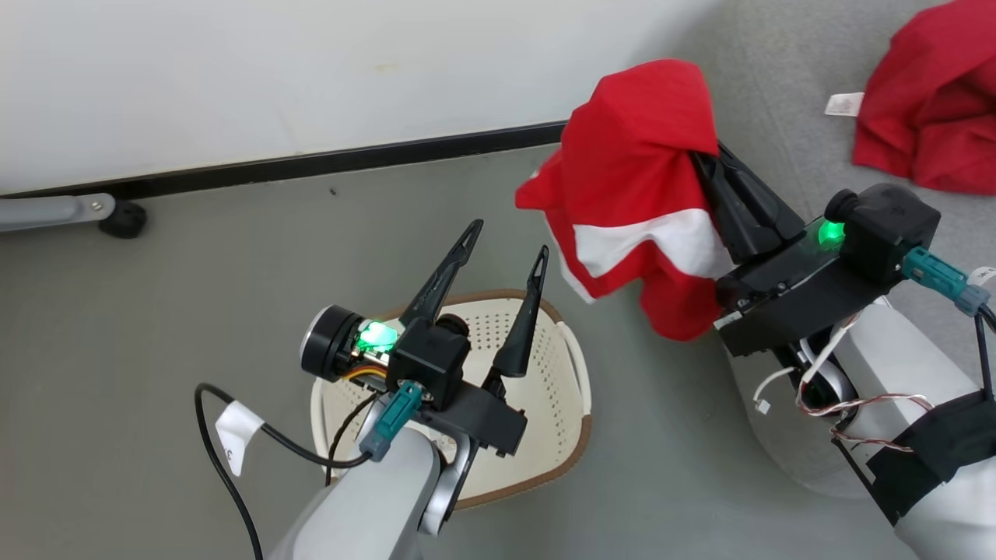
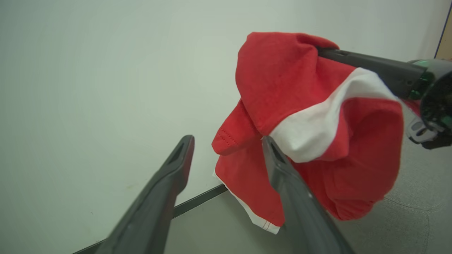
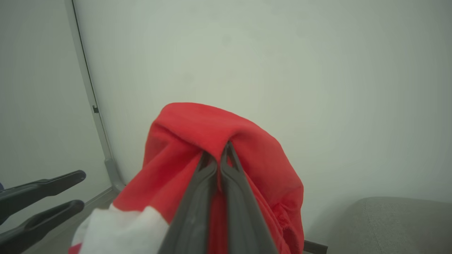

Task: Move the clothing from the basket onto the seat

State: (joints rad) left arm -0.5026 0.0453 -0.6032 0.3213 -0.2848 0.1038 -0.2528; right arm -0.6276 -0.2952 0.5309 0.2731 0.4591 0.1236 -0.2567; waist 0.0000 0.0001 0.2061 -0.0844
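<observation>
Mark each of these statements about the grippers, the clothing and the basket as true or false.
1. The right gripper is shut on a red garment. True.
2. The left gripper grips cloth too. False: it is open and empty, above the basket.
3. A second red garment lies on the grey seat. True.
4. The basket stands on the seat. False: it stands on the floor.
</observation>
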